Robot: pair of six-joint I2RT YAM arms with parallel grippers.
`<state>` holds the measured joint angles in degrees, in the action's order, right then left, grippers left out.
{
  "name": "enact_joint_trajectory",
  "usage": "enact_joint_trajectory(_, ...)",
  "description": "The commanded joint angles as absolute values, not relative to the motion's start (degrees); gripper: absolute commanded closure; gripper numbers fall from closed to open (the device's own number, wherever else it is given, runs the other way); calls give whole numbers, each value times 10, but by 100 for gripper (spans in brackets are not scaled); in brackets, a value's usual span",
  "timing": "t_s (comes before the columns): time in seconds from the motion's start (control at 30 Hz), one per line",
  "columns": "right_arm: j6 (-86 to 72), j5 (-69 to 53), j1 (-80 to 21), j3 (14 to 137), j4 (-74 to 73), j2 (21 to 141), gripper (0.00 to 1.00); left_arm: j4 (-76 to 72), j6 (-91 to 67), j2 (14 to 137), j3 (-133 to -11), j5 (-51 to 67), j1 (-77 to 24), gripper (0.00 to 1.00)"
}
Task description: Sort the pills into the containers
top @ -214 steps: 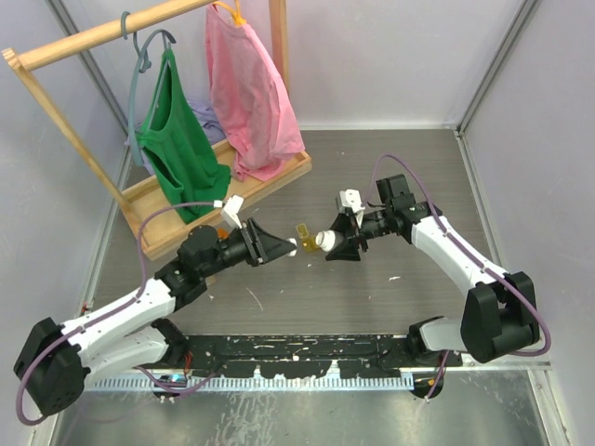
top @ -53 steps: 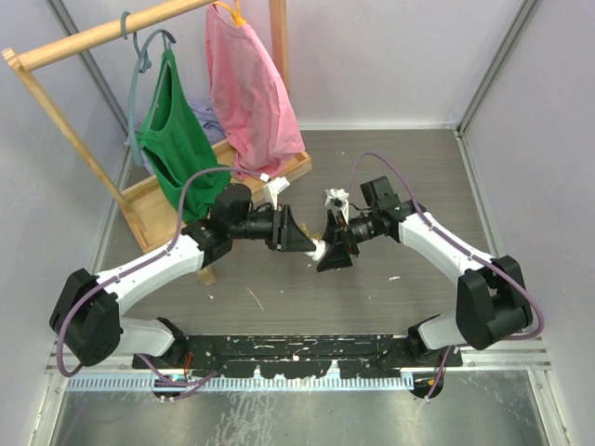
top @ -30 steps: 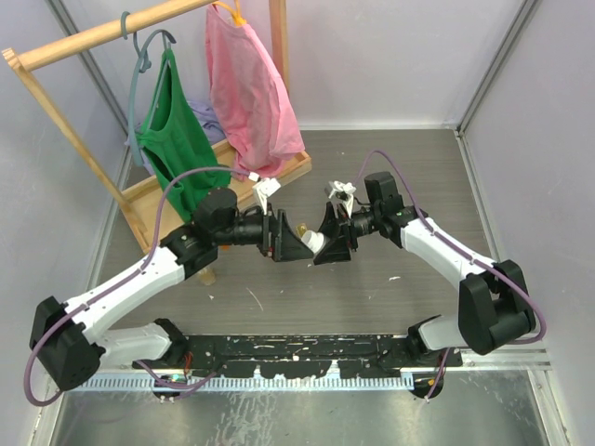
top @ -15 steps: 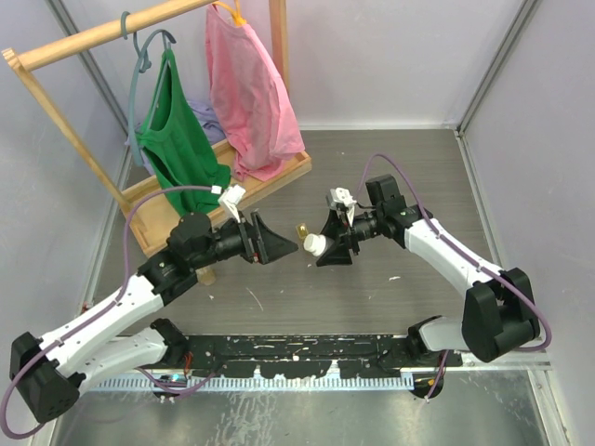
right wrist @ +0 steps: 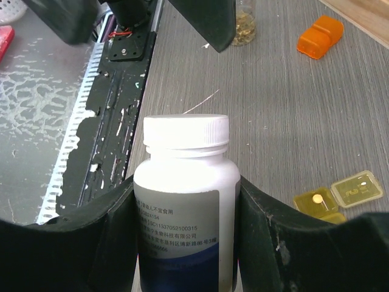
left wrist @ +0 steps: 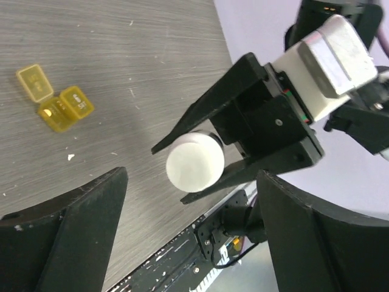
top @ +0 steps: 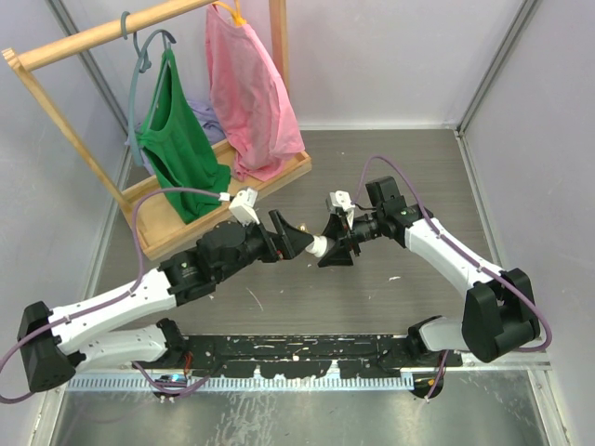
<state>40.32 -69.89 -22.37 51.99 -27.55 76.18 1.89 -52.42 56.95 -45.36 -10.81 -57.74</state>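
Note:
My right gripper (right wrist: 185,243) is shut on a white pill bottle (right wrist: 182,201) with a white screw cap (right wrist: 185,132), holding it sideways above the table. In the left wrist view the cap (left wrist: 194,162) faces me, in line with the gap of my left gripper (left wrist: 194,234), which stands wide open and apart from it. In the top view the left gripper (top: 292,236) sits just left of the bottle (top: 319,246). The yellow two-cell containers (left wrist: 58,108) lie on the table with one lid open. A small pale pill (right wrist: 316,198) lies in one open cell (right wrist: 333,196).
An orange box (right wrist: 320,35) and a small glass vial (right wrist: 244,27) stand on the table beyond the bottle. A wooden clothes rack (top: 65,51) with green and pink garments fills the back left. A black rail (top: 297,358) runs along the near edge.
My left gripper drew back to the left, then came forward again toward the bottle cap, with its jaws wider. The right gripper has kept the bottle almost in place.

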Motion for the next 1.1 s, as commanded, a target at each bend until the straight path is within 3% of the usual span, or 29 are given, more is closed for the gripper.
enact_joint_trajectory(0.0, 416, -705, -222, 546, -275, 741, 99, 17, -549, 591, -488, -147, -581, 17)
enact_joint_trajectory(0.3, 416, -704, -222, 546, -275, 741, 99, -7, -560, 622, -496, -116, -582, 23)
enact_joint_trajectory(0.53, 416, -705, -221, 546, -276, 741, 99, -18, -569, 639, -497, -102, -582, 35)
enact_joint_trajectory(1.07, 415, -706, -222, 548, -277, 742, 99, -7, -571, 655, -504, -82, -581, 48)
